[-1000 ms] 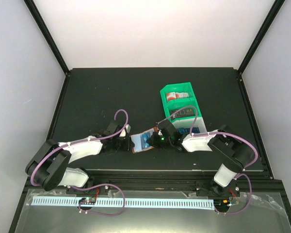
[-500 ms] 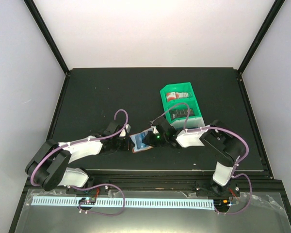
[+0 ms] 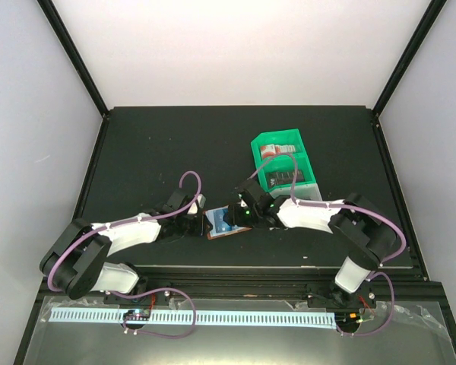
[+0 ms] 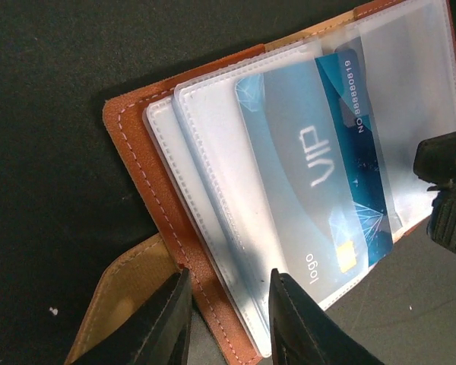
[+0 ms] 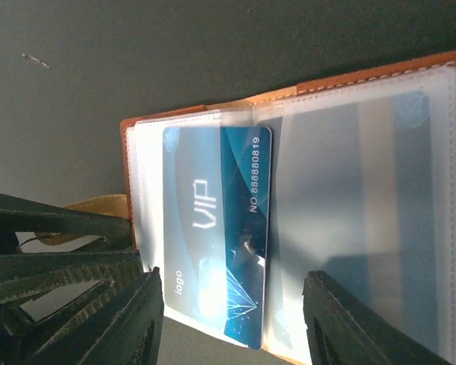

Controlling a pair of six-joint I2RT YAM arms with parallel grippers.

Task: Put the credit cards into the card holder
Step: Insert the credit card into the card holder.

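Since the earlier frame, the right arm has carried its jaws leftward over the card holder (image 3: pixel 226 226), and they now stand spread. The blue card (image 5: pixel 213 228) lies between them, touched by neither finger.

We find the card holder lying open on the surface (image 3: pixel 159 152), between the two arms. The blue card sits in a clear sleeve (image 4: pixel 213 175), but the dark strip bearing its number appears to stand outside the sleeve mouth. We judge it not fully seated.

The left jaws stand narrowly apart about the near leather edge of the card holder. Whether they grip it, we cannot tell.

A red-and-white card (image 3: pixel 280 149) and a dark card (image 3: pixel 283 178) wait in the green tray (image 3: pixel 256 156), well apart from the card holder.

Hazards from here:
- A withdrawing finger may catch the sleeve edge and drag the blue card out.
- If the left jaws are loose, the card holder may slide under any further push.
- The protruding strip may snag the next card on entry.
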